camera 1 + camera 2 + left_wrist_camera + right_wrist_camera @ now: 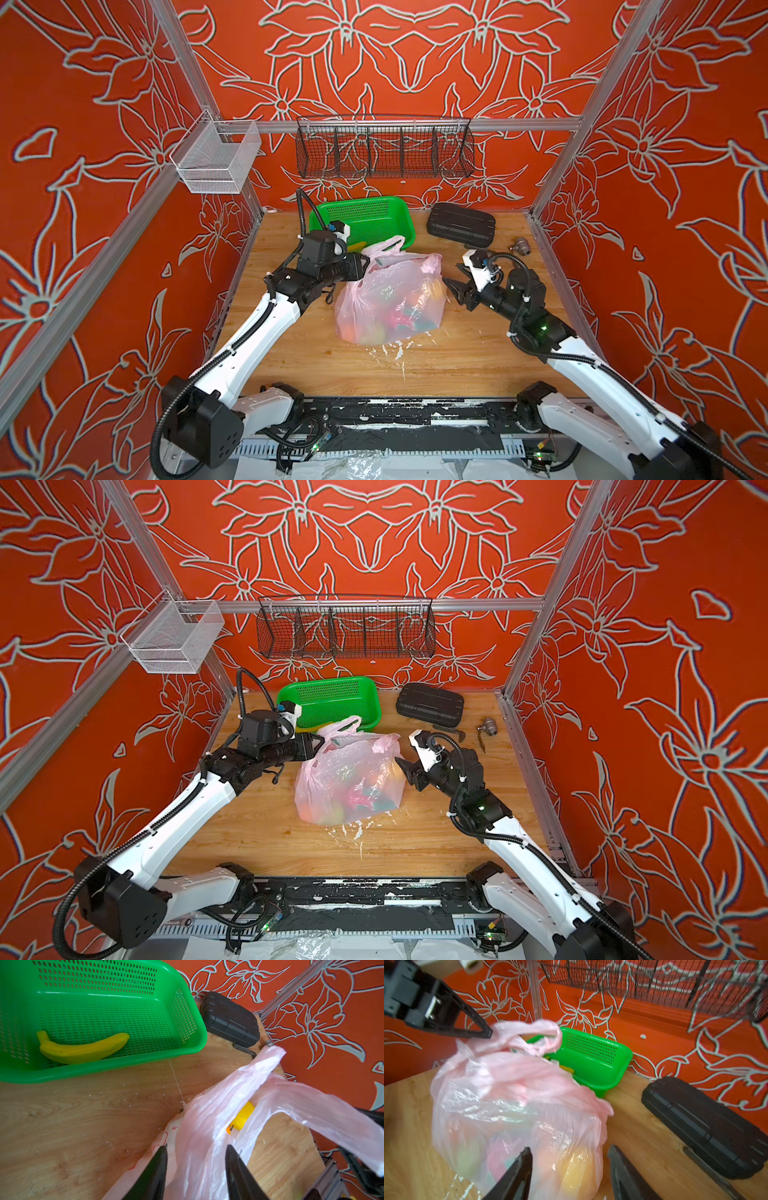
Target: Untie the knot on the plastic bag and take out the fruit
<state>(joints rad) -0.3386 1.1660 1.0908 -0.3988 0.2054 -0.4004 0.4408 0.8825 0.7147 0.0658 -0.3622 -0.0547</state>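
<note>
The plastic bag (pixel 390 299) sits slumped in the middle of the table (pixel 457 365), just in front of the green basket (pixel 365 212). Its two handles lie apart in both top views. One stands up as an open loop (pixel 388 243) on the basket side, and the other handle (pixel 432 262) lies bunched on the side nearer the right gripper (pixel 453 276). From that the knot looks undone. In the right wrist view, though, the base of the loop is gathered and blurred, so I cannot tell whether a last twist remains there. The left wrist view shows the bag's mouth parted between the handles, with a yellow fruit (pixel 243 1115) visible in the gap. The rest of the fruit (pixel 399 320) shows only as orange, pink and green shapes through the thin plastic, all inside the bag, with none out on the table. A banana (pixel 83 1051) lies in the basket. The left gripper (pixel 365 265) is at the bag's upper left edge with its fingers spread. In its wrist view loose plastic lies between them without being pinched. The right gripper is just beside the bag's right flank, its fingers also spread and holding nothing. So the untying seems done or nearly so. What is left is the larger part: widening the mouth, reaching in and lifting the pieces out one at a time.
</note>
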